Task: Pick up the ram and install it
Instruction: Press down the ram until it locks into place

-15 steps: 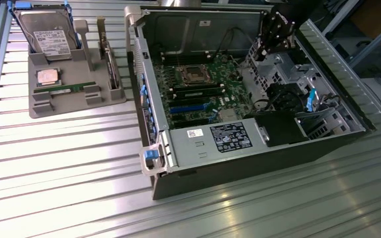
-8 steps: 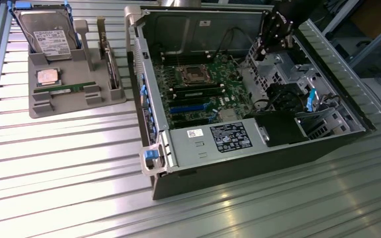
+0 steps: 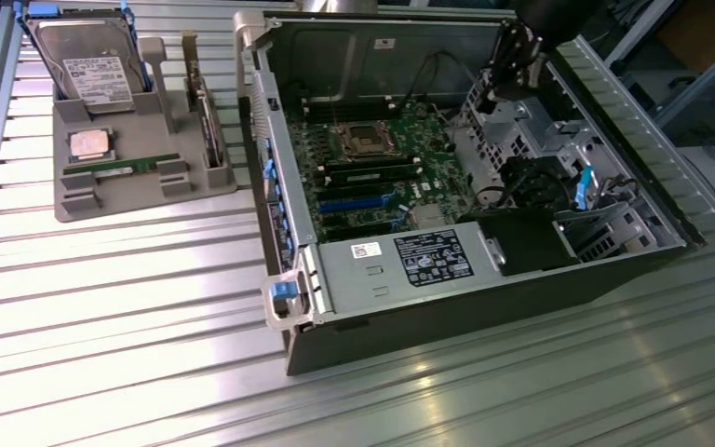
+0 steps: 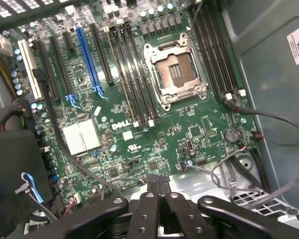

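Closed, empty gripper above the open computer case, ram waiting in the tray

The gripper (image 3: 514,67) hangs shut, holding nothing, over the far corner of the computer case (image 3: 457,307), looking down on the motherboard (image 4: 154,124). The ram (image 3: 128,166) lies flat in the gray tray (image 3: 146,191) on the desk (image 3: 109,307), well apart toward the exterior view's left, its long axis running left to right.

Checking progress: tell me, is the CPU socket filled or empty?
Empty: the socket shows bare contacts inside its open metal frame, with no processor seated.
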### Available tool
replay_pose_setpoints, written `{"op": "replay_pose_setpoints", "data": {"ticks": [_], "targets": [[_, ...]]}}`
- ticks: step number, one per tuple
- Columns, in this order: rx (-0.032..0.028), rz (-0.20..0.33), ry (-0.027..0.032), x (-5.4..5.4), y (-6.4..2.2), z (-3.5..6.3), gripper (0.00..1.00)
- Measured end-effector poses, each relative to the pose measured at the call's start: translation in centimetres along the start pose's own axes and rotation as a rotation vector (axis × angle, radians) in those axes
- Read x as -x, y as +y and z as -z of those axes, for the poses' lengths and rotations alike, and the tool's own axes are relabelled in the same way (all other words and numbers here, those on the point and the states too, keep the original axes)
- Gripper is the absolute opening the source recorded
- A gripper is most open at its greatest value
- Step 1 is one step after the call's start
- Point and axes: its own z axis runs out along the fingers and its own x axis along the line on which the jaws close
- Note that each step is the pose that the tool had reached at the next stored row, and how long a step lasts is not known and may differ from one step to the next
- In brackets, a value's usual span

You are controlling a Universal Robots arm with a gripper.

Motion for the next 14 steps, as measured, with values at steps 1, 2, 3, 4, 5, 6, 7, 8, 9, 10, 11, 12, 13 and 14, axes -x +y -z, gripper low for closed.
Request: {"op": "replay_pose_setpoints", "data": {"ticks": [1, 2, 3, 4, 5, 6, 7, 8, 9, 10, 11, 12, 13, 14], "targets": [[-0.0001, -0.020, -0.0015, 0.00, 0.00, 0.00, 0.10], [-0.0002, -0.036, -0.0027, 0.00, 0.00, 0.00, 0.10], [-0.0004, -0.058, -0.0043, 0.00, 0.00, 0.00, 0.10], [-0.0005, -0.072, -0.0053, 0.00, 0.00, 0.00, 0.10], [-0.0006, -0.085, -0.0063, 0.00, 0.00, 0.00, 0.10], [-0.0006, -0.093, -0.0069, 0.00, 0.00, 0.00, 0.10], [-0.0008, -0.121, -0.0089, 0.00, 0.00, 0.00, 0.10], [-0.0009, -0.139, -0.0104, 0.00, 0.00, 0.00, 0.10], [-0.0011, -0.160, -0.0118, 0.00, 0.00, 0.00, 0.10], [-0.0012, -0.181, -0.0134, 0.00, 0.00, 0.00, 0.10], [-0.0014, -0.216, -0.0160, 0.00, 0.00, 0.00, 0.10], [-0.0016, -0.237, -0.0175, 0.00, 0.00, 0.00, 0.10], [-0.0018, -0.271, -0.0201, 0.00, 0.00, 0.00, 0.10], [-0.0020, -0.295, -0.0218, 0.00, 0.00, 0.00, 0.10]]}}
